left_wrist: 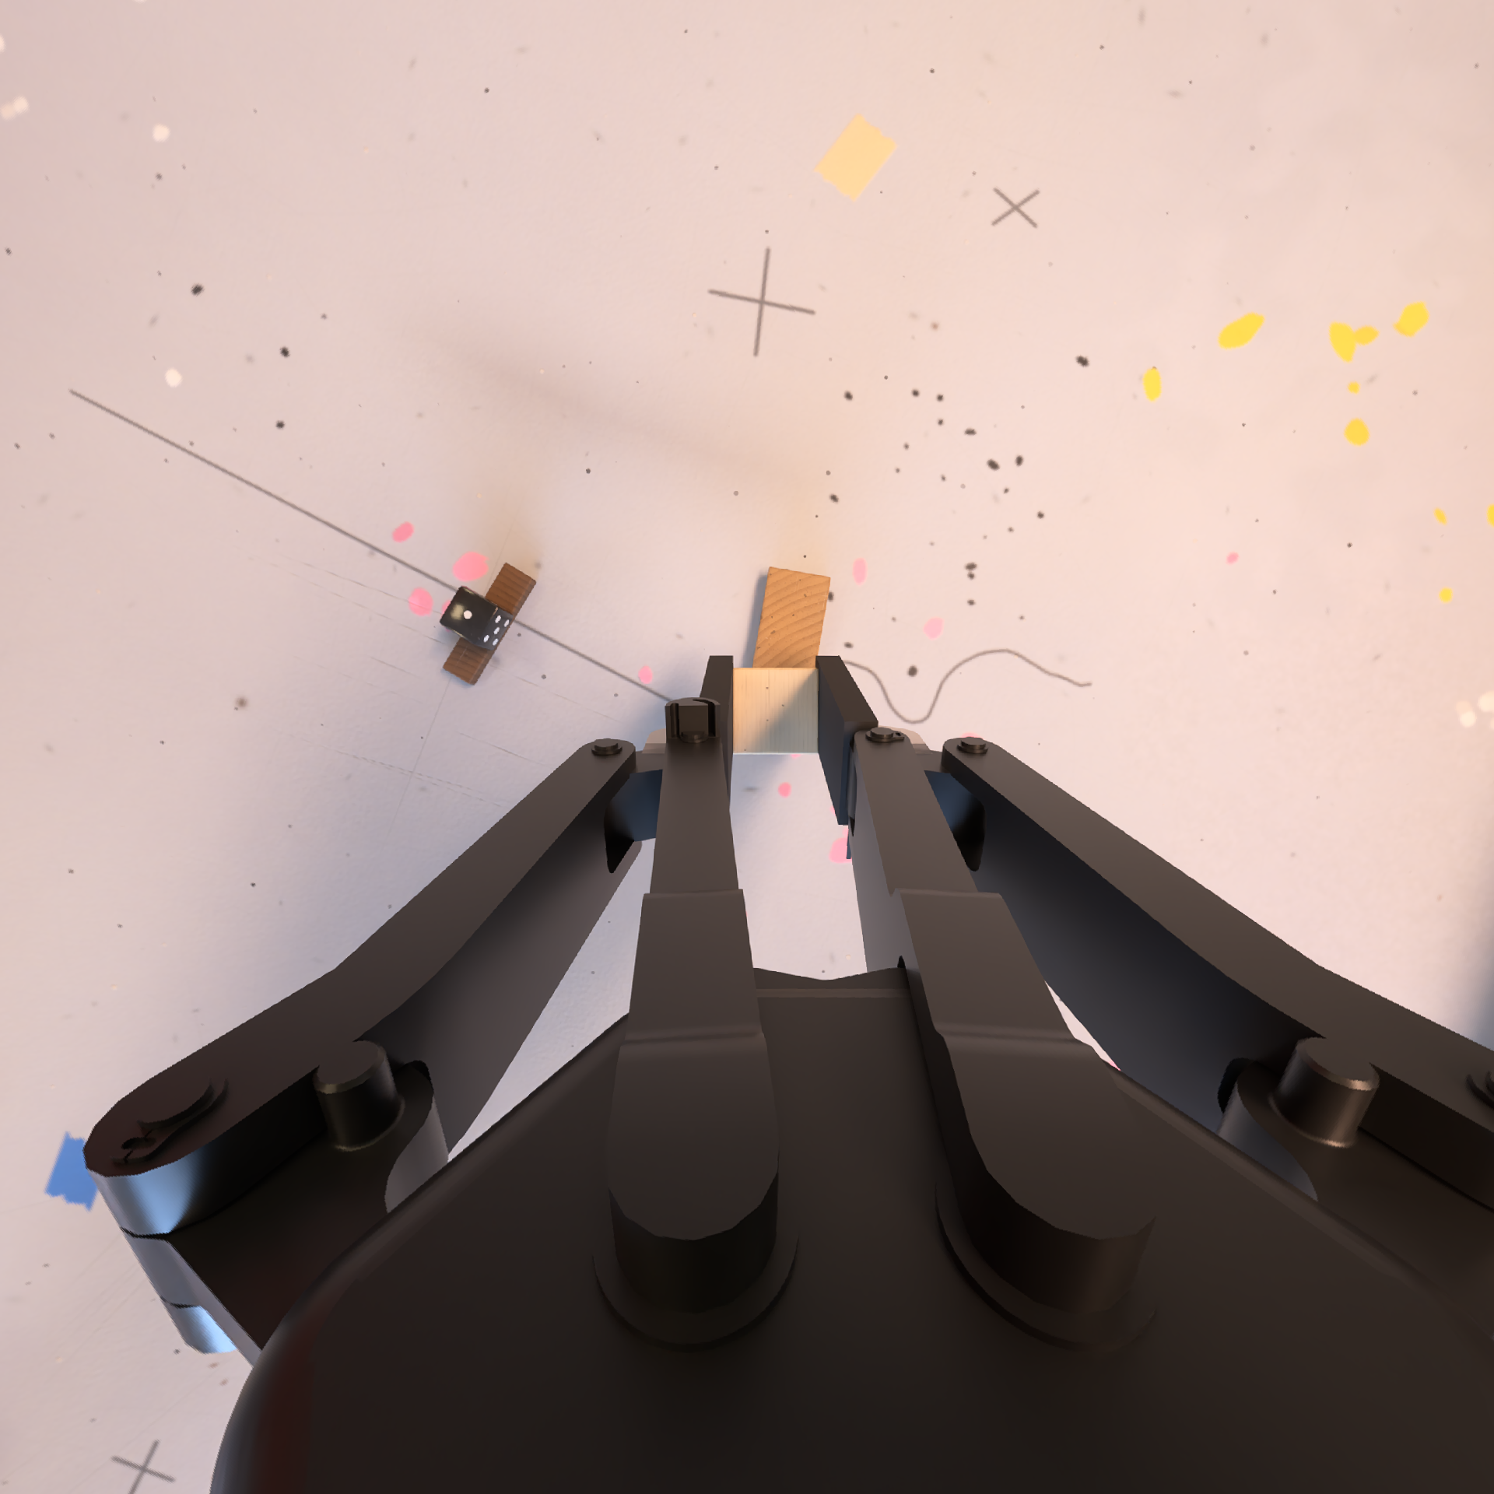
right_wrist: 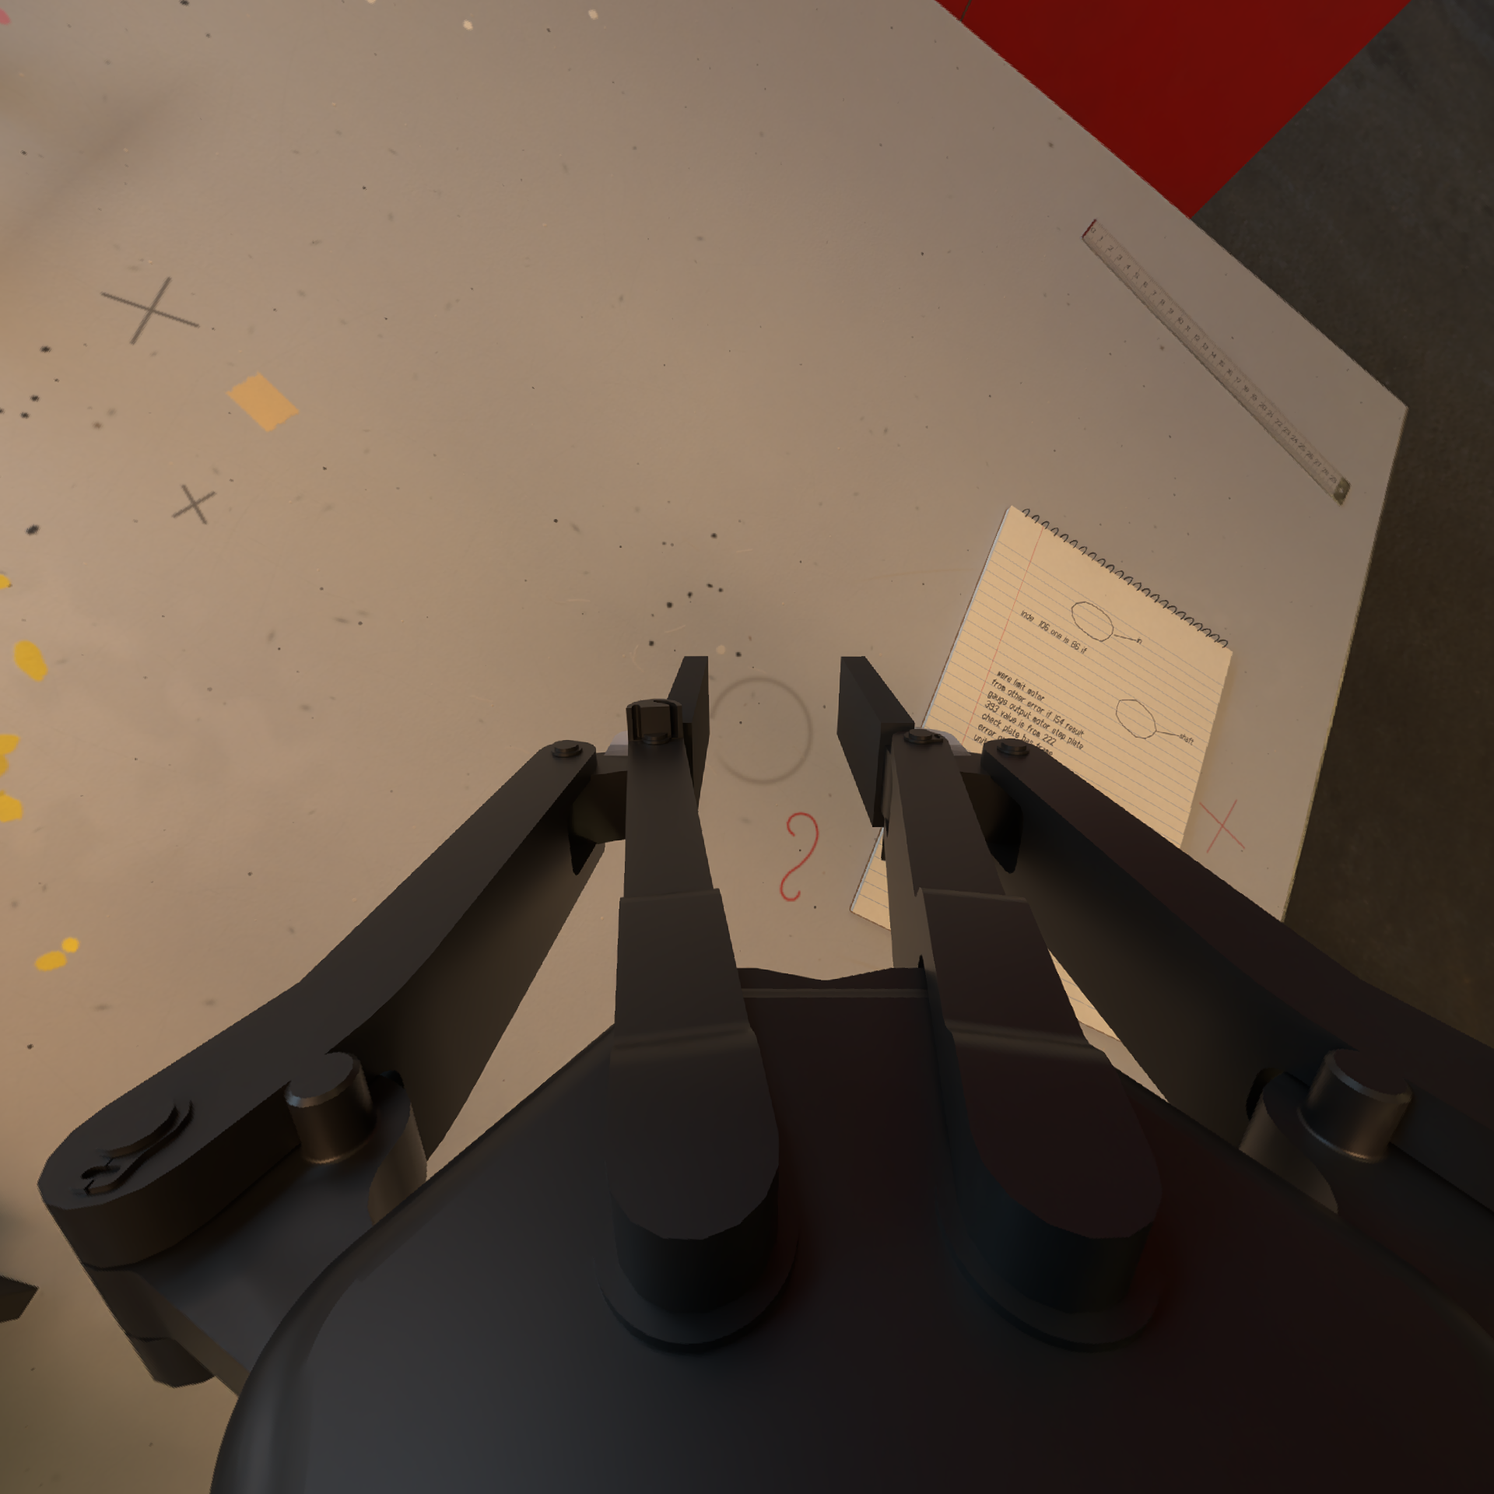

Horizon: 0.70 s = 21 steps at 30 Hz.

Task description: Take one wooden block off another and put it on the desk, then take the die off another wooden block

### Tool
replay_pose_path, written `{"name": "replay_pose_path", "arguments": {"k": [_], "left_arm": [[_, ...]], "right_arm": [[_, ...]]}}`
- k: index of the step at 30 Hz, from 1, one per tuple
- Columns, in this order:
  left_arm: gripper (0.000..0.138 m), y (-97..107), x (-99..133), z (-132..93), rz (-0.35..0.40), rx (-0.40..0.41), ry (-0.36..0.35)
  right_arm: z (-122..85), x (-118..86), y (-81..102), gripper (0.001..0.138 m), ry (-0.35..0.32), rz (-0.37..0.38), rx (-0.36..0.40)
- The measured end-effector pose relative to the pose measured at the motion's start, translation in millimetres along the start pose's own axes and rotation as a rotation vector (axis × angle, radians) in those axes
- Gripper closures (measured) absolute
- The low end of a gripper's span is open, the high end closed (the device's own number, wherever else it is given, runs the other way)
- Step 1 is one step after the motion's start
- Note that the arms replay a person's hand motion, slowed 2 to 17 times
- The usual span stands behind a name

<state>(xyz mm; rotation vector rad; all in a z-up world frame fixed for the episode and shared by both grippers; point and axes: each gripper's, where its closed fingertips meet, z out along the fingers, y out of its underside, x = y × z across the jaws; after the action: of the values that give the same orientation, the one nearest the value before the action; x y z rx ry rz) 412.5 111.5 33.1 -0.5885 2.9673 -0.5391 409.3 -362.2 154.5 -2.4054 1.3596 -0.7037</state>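
- Left gripper (left_wrist: 774, 675) clamped on a pale wooden block (left_wrist: 774, 710), held between the fingertips well above the desk (left_wrist: 323, 242).
- Just past the fingertips, at 12 o'clock: an orange-brown wooden block (left_wrist: 792, 618) lying flat on the desk, top bare.
- At 10 o'clock from the held block: black die (left_wrist: 477, 618) seated across a darker brown block (left_wrist: 491, 622), untouched.
- Farther out at 12 o'clock: pencilled crosses, yellow tape patch (left_wrist: 855, 156).
- Right gripper (right_wrist: 774, 687) parted, holding nothing, hanging over a drawn circle (right_wrist: 760, 730); spiral notepad (right_wrist: 1083, 687) at 3 o'clock, ruler (right_wrist: 1213, 360) at 1 o'clock.
- Judged step: first block lifted, not yet set down.
- Next move calls for lowering onto bare desk clear of both stacks, release, then the die.
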Motion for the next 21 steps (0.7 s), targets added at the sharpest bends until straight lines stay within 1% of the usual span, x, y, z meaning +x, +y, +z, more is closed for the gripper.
{"name": "replay_pose_path", "arguments": {"k": [5, 10, 14, 21], "left_arm": [[0.111, 1.8, -0.8, 3.9, -0.061, -0.013, 0.024], [0.112, 3.1, -0.9, 6.5, -0.089, -0.025, 0.035], [0.111, 2.7, -1.6, 7.0, -0.091, -0.030, 0.030], [0.111, 2.8, -2.9, 7.7, -0.070, -0.037, 0.010]], "right_arm": [[-0.2, 0.8, 1.5, 0.096, 0.002, 0.000, -0.004], [-0.4, 2.2, 2.6, 0.096, 0.005, 0.002, -0.008], [-0.5, 3.1, 3.0, 0.096, 0.007, 0.005, -0.008], [-0.5, 3.2, 3.3, 0.096, 0.005, 0.004, -0.009]]}}
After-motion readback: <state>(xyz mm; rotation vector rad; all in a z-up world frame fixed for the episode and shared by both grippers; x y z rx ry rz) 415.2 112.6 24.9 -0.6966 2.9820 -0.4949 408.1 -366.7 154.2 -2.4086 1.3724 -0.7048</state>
